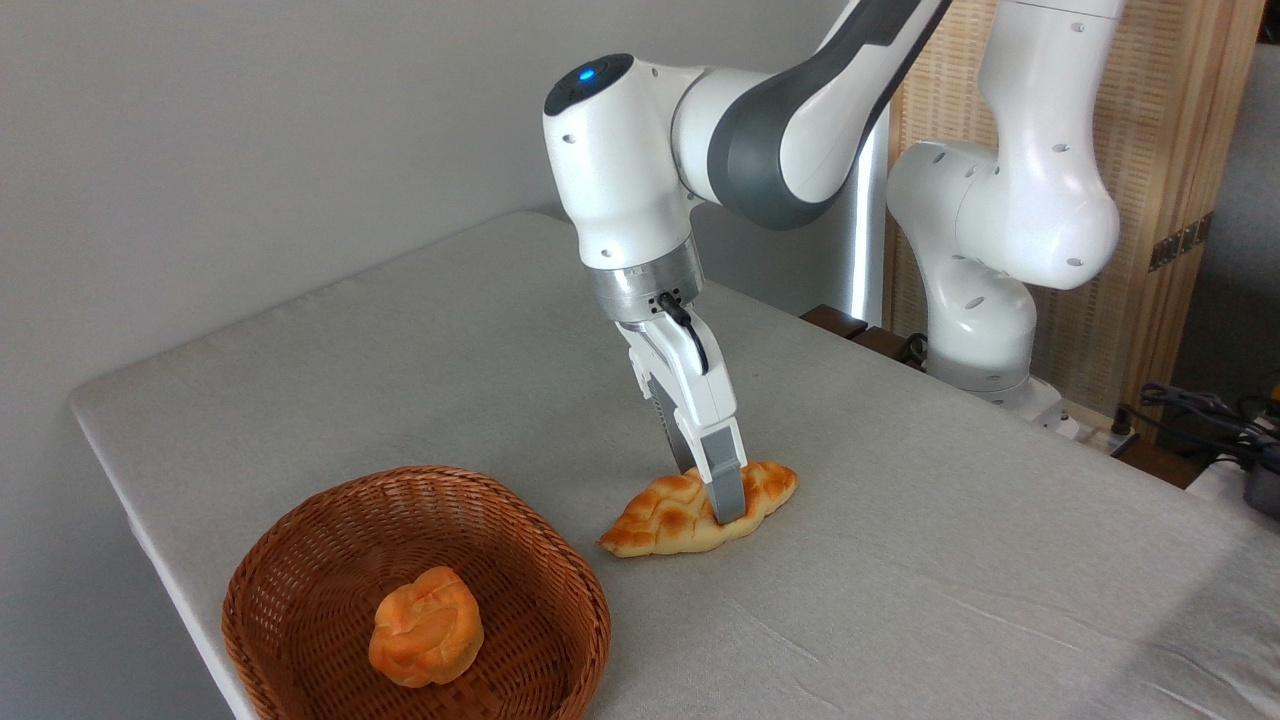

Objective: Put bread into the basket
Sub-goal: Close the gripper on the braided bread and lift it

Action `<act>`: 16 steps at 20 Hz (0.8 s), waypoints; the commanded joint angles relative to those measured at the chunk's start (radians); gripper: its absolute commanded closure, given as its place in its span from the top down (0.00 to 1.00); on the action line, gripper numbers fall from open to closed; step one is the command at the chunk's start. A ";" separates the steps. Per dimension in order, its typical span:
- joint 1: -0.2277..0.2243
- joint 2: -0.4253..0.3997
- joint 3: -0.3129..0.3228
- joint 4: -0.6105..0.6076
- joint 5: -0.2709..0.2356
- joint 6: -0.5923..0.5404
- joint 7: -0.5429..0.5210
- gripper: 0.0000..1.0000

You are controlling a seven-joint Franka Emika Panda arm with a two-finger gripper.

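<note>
- Sitting nearest the camera, the basket was cut off by the bottom edge of the picture, so its front rim could not be seen.
- Inside it lay a small round orange bun, resting on the woven floor.
- Just to the right of the basket, apart from its rim, the bread lay flat on the table, one pointed end towards the basket.
- The gripper was down at the loaf's middle, one finger in front of it and the other behind.
- The rear finger was mostly hidden by the front one and the loaf, and whether the claw was clenched on the bread or only straddling it I could not tell.
- Behind, the arm ran up and out of the top edge.
- Farthest right, cables and a dark object were clipped by the picture's edge and hard to make out.
</note>
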State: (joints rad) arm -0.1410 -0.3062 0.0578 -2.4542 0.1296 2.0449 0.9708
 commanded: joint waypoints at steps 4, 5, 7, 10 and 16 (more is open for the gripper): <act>-0.022 -0.010 0.020 -0.026 0.007 0.032 0.014 0.37; -0.022 -0.010 0.020 -0.026 0.007 0.032 0.013 0.36; -0.034 -0.001 0.020 -0.025 0.007 0.034 0.014 0.34; -0.066 0.012 0.019 -0.005 0.005 0.034 0.014 0.31; -0.066 0.010 0.062 0.245 -0.047 -0.167 0.016 0.31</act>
State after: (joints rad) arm -0.1891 -0.3036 0.0698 -2.3624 0.1274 2.0015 0.9760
